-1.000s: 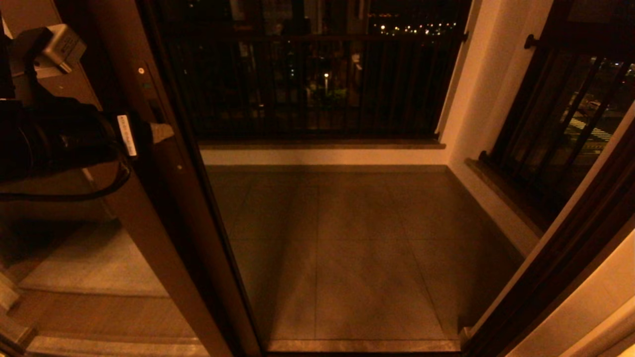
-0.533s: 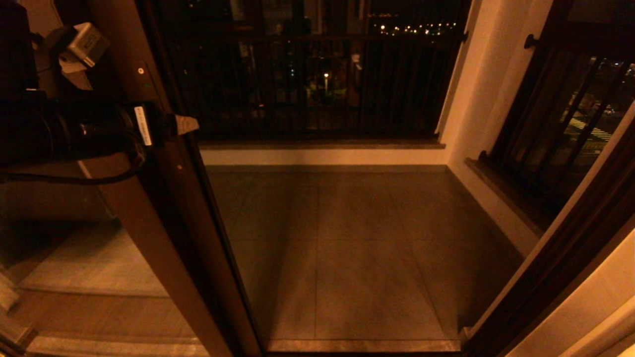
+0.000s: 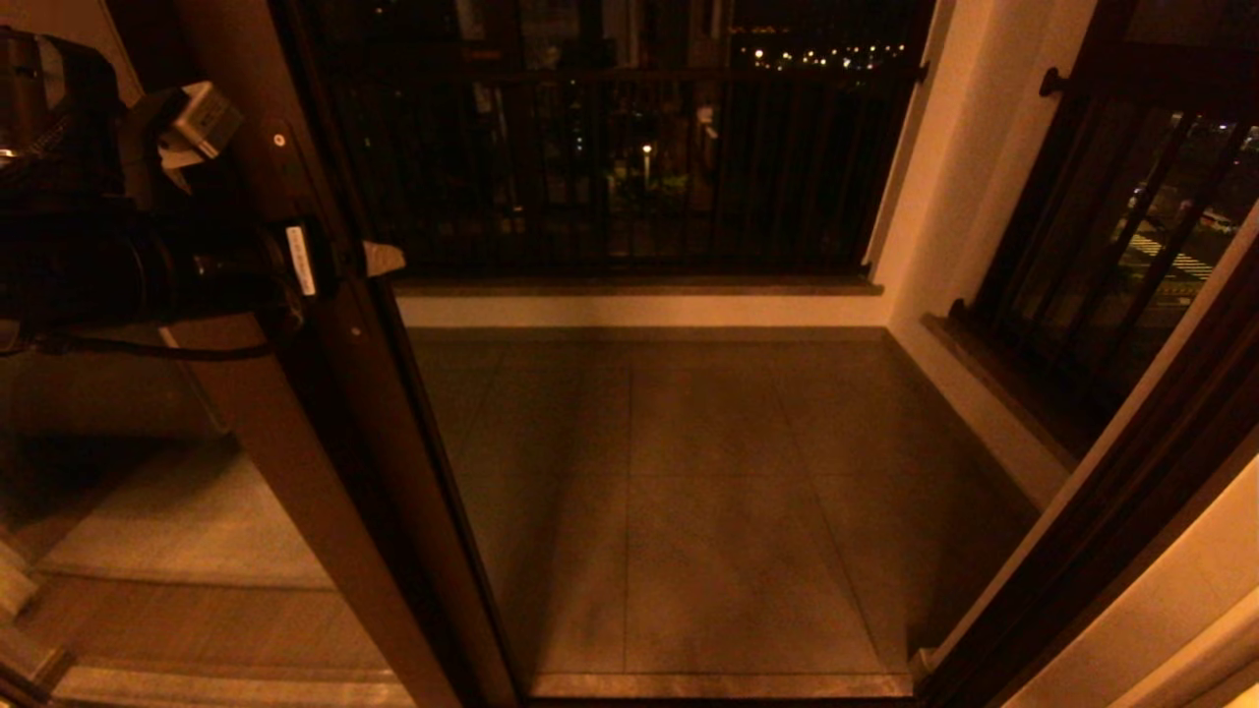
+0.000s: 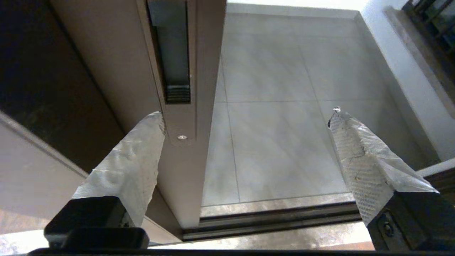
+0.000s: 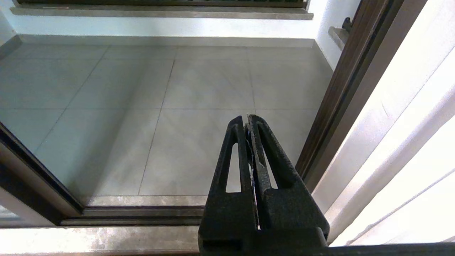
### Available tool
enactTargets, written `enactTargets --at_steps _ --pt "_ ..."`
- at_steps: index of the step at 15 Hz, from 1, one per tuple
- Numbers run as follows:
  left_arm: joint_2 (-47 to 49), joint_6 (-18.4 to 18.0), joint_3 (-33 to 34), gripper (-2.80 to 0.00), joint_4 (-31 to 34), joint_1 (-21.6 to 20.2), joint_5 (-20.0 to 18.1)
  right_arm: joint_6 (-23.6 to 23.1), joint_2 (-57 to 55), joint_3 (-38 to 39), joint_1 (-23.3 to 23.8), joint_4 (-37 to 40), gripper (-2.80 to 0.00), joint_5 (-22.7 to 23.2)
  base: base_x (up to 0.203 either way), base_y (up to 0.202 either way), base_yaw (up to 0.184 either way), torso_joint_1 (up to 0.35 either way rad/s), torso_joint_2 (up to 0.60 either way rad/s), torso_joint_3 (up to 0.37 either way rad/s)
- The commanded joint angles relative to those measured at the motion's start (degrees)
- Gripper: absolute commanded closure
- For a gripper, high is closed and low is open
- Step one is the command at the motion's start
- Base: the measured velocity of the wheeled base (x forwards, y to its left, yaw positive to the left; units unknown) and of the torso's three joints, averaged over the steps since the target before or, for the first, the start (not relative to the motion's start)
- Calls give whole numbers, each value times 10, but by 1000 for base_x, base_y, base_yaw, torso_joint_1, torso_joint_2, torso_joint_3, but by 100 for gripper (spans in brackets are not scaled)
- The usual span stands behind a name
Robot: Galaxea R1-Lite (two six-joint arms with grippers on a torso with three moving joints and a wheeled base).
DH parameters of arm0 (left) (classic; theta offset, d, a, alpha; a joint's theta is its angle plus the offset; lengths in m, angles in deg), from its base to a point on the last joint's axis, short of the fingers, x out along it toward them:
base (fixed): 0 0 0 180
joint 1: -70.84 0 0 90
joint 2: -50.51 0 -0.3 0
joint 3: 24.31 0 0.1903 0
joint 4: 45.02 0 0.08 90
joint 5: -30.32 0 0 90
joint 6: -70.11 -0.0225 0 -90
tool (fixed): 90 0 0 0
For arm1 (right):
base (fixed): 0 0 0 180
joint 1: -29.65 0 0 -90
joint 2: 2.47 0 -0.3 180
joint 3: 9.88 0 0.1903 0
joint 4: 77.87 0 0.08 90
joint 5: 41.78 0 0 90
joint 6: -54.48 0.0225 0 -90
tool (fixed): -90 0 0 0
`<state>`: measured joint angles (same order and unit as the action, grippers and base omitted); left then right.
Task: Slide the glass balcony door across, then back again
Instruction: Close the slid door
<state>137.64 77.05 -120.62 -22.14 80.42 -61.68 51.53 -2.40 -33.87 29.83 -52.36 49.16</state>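
The single glass balcony door (image 3: 295,423) stands at the opening's left side, its long axis vertical, with the left claw (image 4: 245,124) spread astride its handle upright, while the right claw (image 5: 248,122) hangs pressed together.

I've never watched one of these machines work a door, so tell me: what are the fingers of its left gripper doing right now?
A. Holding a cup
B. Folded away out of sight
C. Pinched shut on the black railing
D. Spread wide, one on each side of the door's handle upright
D: in the left wrist view the left gripper stands open, with the handle upright of the glass balcony door between its fingers.
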Motion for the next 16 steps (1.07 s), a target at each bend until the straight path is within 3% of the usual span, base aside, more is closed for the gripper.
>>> enactTargets --at_steps 1,16 --pt "8 1 -10 -280 0 -1 -4 0 -1 0 0 0 0 0 0 0 0 0 0 0" --pt "42 0 -45 -280 0 1 -25 0 -1 0 0 0 0 0 0 0 0 0 0 0"
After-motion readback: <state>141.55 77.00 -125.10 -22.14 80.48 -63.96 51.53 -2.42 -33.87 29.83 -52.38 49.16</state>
